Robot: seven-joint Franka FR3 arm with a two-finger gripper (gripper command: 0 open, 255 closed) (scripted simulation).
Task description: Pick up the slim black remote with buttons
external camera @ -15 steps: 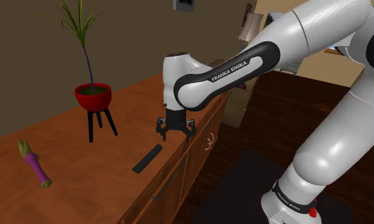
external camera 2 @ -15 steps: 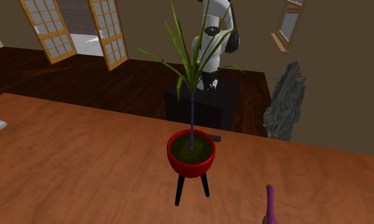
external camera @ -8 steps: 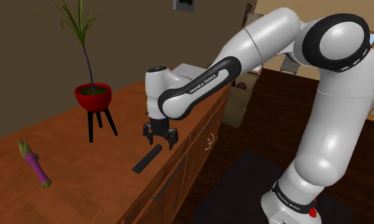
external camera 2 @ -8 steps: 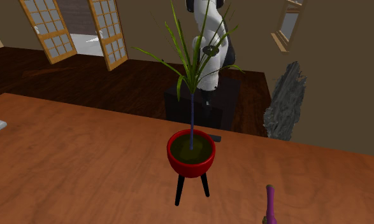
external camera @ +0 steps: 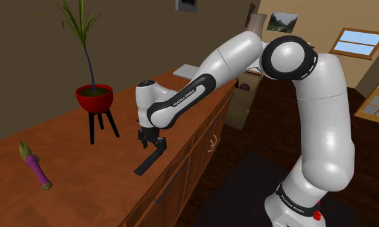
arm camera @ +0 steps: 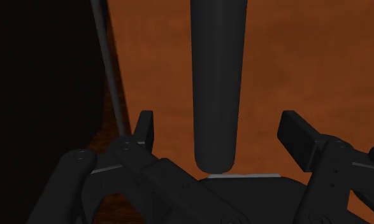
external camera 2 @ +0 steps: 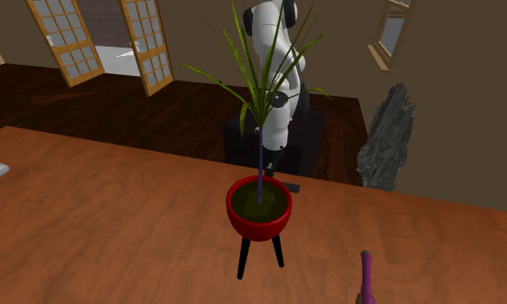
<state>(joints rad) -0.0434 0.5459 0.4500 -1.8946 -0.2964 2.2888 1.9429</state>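
Wrist view: gripper (arm camera: 219, 127) fingers apart, straddling smooth, rounded black remote (arm camera: 218, 76), no contact. Shoulder view: remote slim, flat on reddish wood-grain counter (external camera: 84, 174), near edge.

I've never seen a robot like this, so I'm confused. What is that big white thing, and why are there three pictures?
The white thing is a robot arm with a black pincher, its gripper. One camera watches from beside it, one looks across the wooden counter, and one sits on the hand itself. On the counter lie a slim black remote, a red plant pot on legs and a purple object. The gripper's fingers stand open on either side of the remote's end, not touching. Nothing is held yet.
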